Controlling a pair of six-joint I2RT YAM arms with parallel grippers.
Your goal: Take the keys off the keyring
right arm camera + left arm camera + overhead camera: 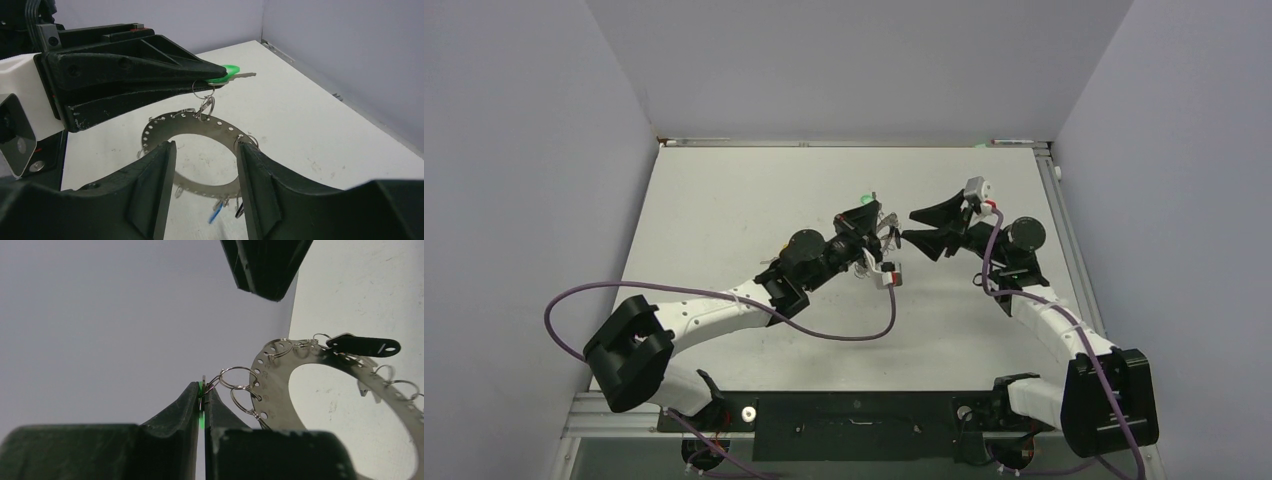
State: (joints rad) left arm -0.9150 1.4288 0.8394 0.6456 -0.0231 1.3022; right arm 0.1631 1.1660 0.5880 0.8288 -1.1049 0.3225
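My left gripper [867, 207] is shut on the green-headed key [226, 71], seen as a green sliver between the jaws in the left wrist view [201, 416]. The grey keyring [222, 129] hangs from that key by small wire rings, above the table; it also shows in the left wrist view [280, 390]. A black key [363, 345] and a blue key [215, 215] dangle from the ring. My right gripper [205, 146] is open and empty, just right of the ring in the top view [911, 225], one finger either side of it in its own view.
The white table [724, 210] has grey walls on three sides. The left arm's purple cable [824, 335] loops over the table's near half. A black panel [854, 410] runs along the near edge between the arm bases.
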